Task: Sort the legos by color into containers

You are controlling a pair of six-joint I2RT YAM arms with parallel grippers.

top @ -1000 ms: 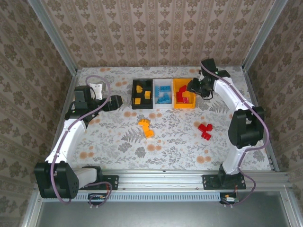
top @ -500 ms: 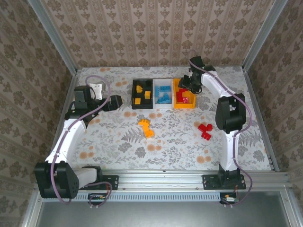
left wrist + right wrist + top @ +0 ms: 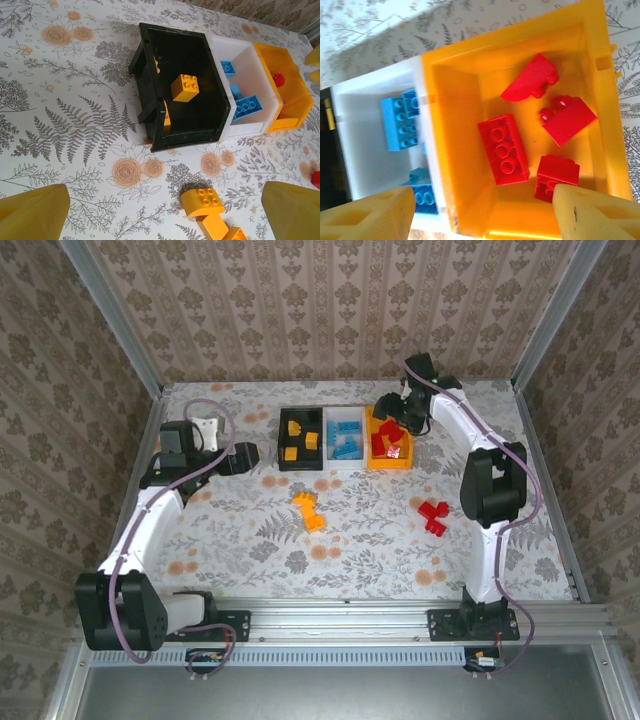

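- The right gripper hangs over the orange bin. Its fingers are wide apart and nothing is between them.
- The left gripper hovers high over the table, to the left of the black bin. Its fingers are also apart and empty.
- Done, in my judgement: the red bricks lie in the orange bin, the blue bricks in the white bin, and the yellow bricks in the black bin. No bin holds mixed colors, as far as I can see.
- Left to do: the loose yellow bricks lie on the table in front of the bins, and the loose red bricks lie further right, near the right arm. I judge the task well over half done.
- The top view gives both loose groups together and where each arm stands.
- The right wrist view lets me count four red bricks in the orange bin; from the top they merge into one red patch.
- The left wrist view brings the loose yellow bricks close, just ahead of the gripper, and it shows the inside of the black bin from the side.
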